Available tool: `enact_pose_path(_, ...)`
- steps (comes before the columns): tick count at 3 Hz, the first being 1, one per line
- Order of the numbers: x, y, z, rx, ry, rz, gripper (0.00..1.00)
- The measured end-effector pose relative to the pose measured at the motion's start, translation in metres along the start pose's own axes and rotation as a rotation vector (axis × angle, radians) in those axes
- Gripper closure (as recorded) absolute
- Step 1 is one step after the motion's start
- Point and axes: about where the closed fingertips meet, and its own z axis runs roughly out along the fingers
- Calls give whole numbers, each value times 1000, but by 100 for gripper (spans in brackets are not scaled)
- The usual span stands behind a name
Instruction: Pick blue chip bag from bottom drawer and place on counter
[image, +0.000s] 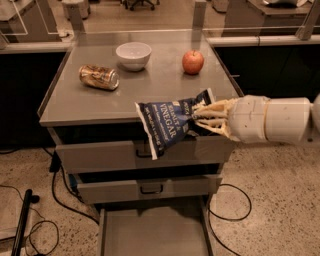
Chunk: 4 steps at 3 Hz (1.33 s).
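Observation:
My gripper (202, 119) comes in from the right and is shut on the blue chip bag (167, 125), a dark blue foil bag with white lettering. The bag hangs in the air in front of the cabinet, at the height of the counter's front edge and over the top drawer's face. The counter (150, 92) is the flat grey cabinet top behind the bag. The bottom drawer (150, 232) is pulled out at the bottom of the view, its grey floor bare.
On the counter lie a dented gold can (99, 77) at the left, a white bowl (133, 55) at the back middle and a red apple (193, 62) at the back right. Two shut grey drawers (100, 155) with dark handles sit below. Black cables (60, 200) run on the floor.

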Motion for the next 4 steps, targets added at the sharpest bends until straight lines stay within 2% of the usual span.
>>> enact_pose_path(1,-19,-49,31,-13,-42,-58,100)
enact_pose_path(2,-27,-80,43,-6,-62,-81,100)
enact_pose_path(4,-5,-124,91,-14,-47,-19,100)
